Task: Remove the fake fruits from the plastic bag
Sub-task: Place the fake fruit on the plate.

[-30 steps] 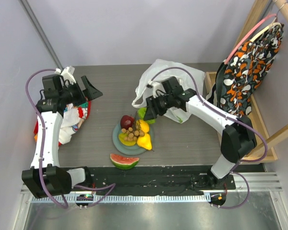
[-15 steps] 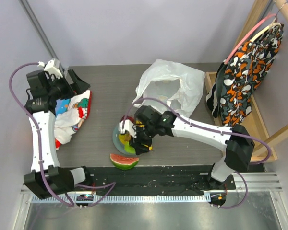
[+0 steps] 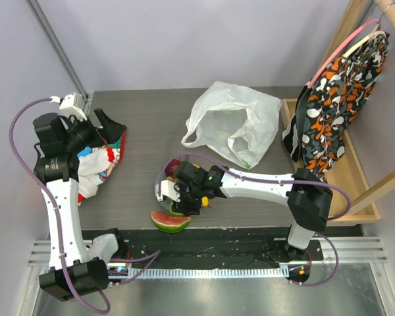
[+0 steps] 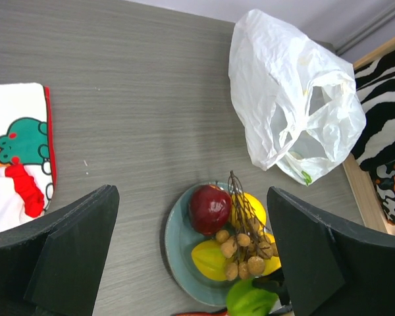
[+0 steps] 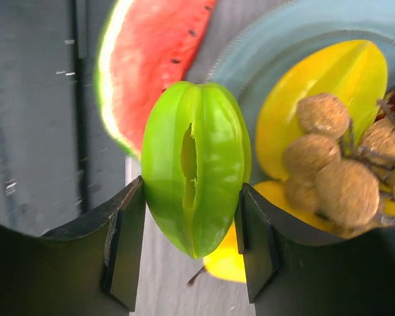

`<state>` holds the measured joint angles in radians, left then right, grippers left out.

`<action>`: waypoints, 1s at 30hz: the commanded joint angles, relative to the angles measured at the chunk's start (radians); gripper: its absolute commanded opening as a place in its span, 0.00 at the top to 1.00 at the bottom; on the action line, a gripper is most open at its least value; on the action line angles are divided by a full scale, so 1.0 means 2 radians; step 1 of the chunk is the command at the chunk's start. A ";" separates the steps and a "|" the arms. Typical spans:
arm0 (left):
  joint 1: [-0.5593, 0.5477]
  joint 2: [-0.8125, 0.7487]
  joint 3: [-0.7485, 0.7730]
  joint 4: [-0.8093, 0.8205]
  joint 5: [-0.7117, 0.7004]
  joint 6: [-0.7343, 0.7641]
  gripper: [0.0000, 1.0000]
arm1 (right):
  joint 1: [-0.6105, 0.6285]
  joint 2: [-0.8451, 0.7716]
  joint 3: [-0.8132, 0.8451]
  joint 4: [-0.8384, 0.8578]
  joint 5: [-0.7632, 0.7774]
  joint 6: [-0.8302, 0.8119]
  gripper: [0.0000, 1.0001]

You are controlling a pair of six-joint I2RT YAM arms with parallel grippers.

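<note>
Fruits [image 3: 176, 168] are piled on a blue-grey plate [image 3: 158, 192] near the front of the tabletop [image 3: 145, 145]. A watermelon slice [image 3: 170, 222] lies just beside the plate. The white plastic bag [image 3: 234, 125] lies crumpled well behind them. Small green and yellow spots show through it, but I cannot tell if they are fruits. The right pincer [image 3: 183, 197] is low over the plate's near edge. The left pincer [image 3: 100, 131] is far off above a cartoon cloth [image 3: 95, 164], spread wide and holding nothing.

From the left wrist, the plate holds a dark red apple [image 4: 209, 207], a yellow star fruit [image 4: 210, 260], another yellow fruit [image 4: 251, 210] and a bunch of brown balls [image 4: 240, 253]. A green star fruit [image 4: 249, 299] is at the near rim.

From the right wrist, the right pincer pinches the green star fruit from both sides. It hangs over the gap between watermelon and plate.

The plate looks full. If the fruit is let go here, it may hit the rim or the pile and roll away. It is shiny, so it could also slip out early.
</note>
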<state>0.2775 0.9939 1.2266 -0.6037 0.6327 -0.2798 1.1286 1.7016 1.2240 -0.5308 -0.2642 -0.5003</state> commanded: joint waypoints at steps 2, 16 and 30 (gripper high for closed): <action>0.003 -0.008 -0.020 0.022 0.019 -0.007 0.00 | 0.002 0.021 0.002 0.042 0.039 -0.021 0.85; 0.002 0.005 -0.030 0.069 0.102 -0.049 0.00 | 0.002 0.021 0.006 0.039 0.045 0.018 0.27; 0.003 -0.001 -0.025 0.075 0.107 -0.056 0.01 | 0.003 -0.038 0.061 -0.115 0.026 0.035 0.23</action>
<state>0.2775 1.0058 1.1633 -0.5041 0.8356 -0.3676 1.1297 1.7237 1.2945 -0.6731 -0.1890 -0.4416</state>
